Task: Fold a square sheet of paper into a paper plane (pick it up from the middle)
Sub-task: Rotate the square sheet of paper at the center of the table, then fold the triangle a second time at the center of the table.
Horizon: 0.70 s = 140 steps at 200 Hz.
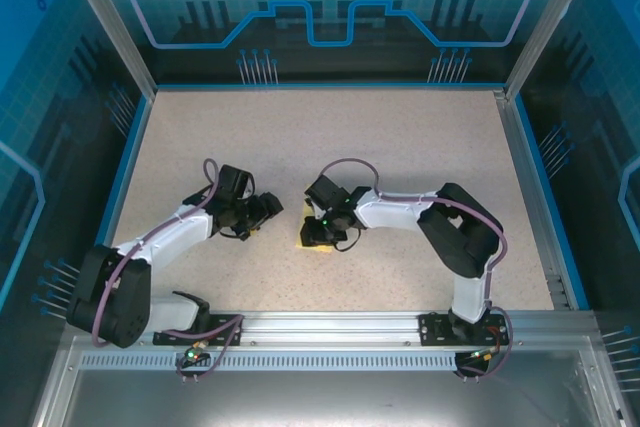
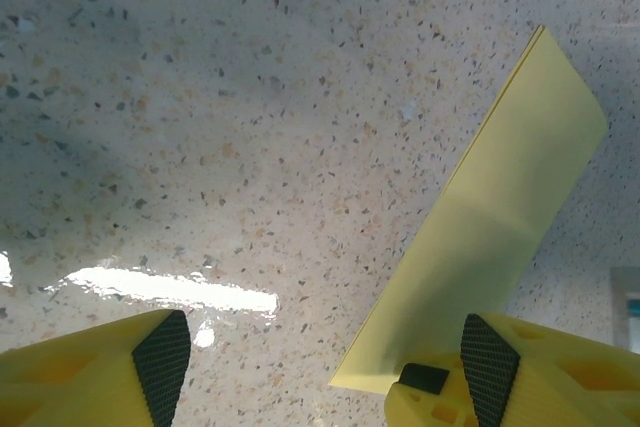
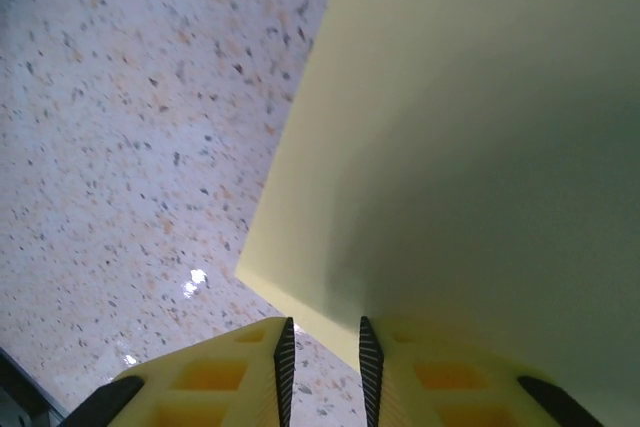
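While on the table [image 1: 400,147], yellow paper [image 3: 480,147] just beside right fingers [image 3: 284,367].

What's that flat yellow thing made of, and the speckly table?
The flat yellow folded sheet looks like thin matte paper: sharp edges, layers showing. The speckled tabletop seems glossy stone or stone-look laminate; light glares off it.

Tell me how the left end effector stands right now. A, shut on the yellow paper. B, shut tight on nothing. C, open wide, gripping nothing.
C: in the left wrist view the left end effector has its fingers far apart over the speckled table, and the folded yellow paper lies beside one finger, not pinched.
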Tool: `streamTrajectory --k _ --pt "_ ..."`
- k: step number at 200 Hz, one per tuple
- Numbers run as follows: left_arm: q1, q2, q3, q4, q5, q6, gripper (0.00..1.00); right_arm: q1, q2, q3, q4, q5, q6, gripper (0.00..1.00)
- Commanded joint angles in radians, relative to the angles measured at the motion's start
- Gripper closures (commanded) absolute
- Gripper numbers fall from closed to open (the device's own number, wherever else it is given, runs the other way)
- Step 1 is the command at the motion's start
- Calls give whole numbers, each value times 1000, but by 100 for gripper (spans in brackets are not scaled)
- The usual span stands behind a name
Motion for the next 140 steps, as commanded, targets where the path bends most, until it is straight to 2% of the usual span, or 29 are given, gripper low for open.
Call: streamTrajectory --k 1,14,37,85,140 --pt "6 -19 -21 -12 60 9 23 1 -65 46 -57 82 -35 70" --pt "6 -18 -27 2 89 17 23 -18 -74 65 -98 138 -64 66" --pt "5 -16 -40 48 150 20 23 -70 -43 92 -127 184 -92 65" --pt "-10 -11 -42 72 211 7 24 -142 56 192 -148 205 -127 65" --pt "-63 50 -1 71 260 6 23 -171 120 206 -162 222 -116 62"
